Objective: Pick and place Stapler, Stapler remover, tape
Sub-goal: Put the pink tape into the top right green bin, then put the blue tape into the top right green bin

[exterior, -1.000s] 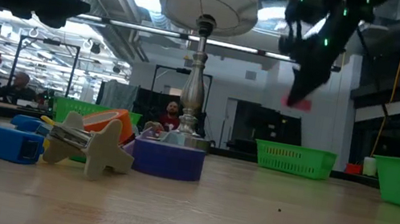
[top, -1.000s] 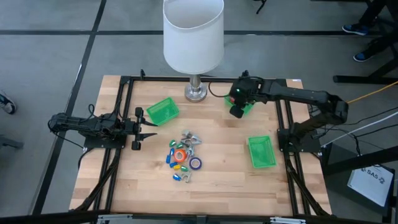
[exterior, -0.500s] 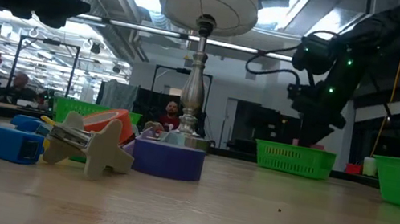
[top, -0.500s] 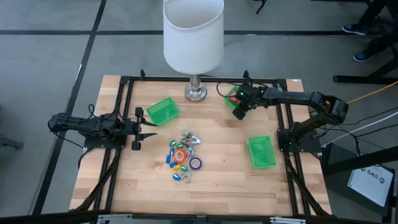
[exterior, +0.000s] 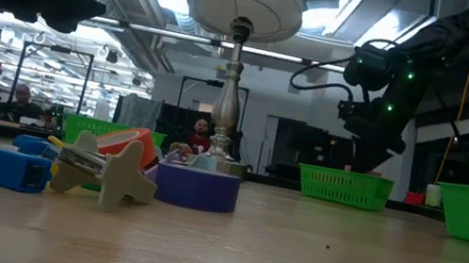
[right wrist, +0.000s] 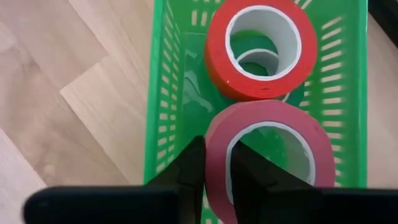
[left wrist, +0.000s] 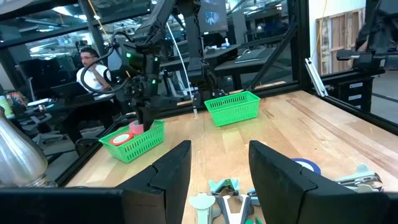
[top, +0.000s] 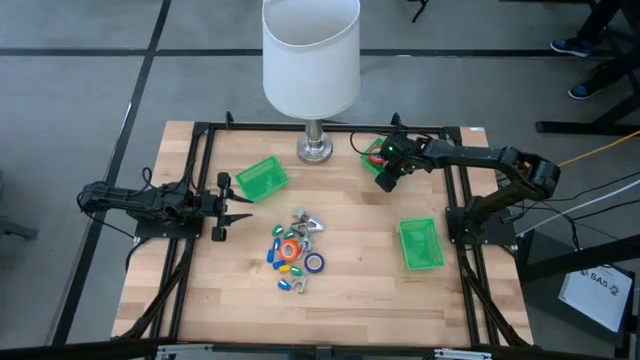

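My right gripper (right wrist: pixel 217 171) is down inside the far-right green bin (right wrist: pixel 165 93), shut on a pink tape roll (right wrist: pixel 273 115); a red tape roll (right wrist: pixel 261 53) lies flat in the same bin. More small tape rolls, blue oblong pieces and silvery claw pieces lie in a pile (top: pixel 295 250) on the middle of the table. My left gripper (top: pixel 240 207) stays open and level at the table's left edge, pointing at the pile. My right gripper pinches the pink roll's wall (right wrist: pixel 216 146), with one finger (right wrist: pixel 249 177) in the hole and the other (right wrist: pixel 193 168) outside. The fingers come steeply from above. The roll is tilted inside the bin, its far edge at the red roll; whether it rests there I cannot tell.
A lamp (top: pixel 312 60) with a white shade stands at the far middle of the table. One green bin (top: pixel 262 178) sits at the far left and another (top: pixel 420 244) at the right. A black frame borders the table. People sit in the room beyond.
My right gripper has come down from well above the table into the far-right bin, carrying the pink roll with it, and has kept nearly still over the last half second.
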You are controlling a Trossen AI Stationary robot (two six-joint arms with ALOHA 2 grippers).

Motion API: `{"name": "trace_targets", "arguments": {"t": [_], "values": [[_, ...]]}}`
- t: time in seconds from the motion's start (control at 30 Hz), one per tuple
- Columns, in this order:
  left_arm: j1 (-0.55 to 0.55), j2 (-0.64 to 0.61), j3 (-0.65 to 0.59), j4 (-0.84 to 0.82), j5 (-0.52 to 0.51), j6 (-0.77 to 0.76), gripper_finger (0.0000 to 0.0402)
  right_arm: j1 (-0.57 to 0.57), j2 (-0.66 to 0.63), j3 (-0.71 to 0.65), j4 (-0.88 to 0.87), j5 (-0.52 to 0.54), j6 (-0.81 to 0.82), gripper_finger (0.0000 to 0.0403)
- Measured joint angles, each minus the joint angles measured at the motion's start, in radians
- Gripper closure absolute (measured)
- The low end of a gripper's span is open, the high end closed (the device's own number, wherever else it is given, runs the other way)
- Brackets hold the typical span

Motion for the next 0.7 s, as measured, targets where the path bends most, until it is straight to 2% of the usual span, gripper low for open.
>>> {"name": "trace_targets", "arguments": {"t": [0.43, 0.7], "values": [[0.000, 0.000, 0.000, 0.000, 0.000, 0.000, 0.0245, -0.004, 0.000, 0.000, -0.001, -0.003, 0.024, 0.0227], [0.000, 0.000, 0.000, 0.000, 0.000, 0.000, 0.0245, 0.005, 0.000, 0.096, -0.052, -0.003, 0.028, 0.0204]]}}
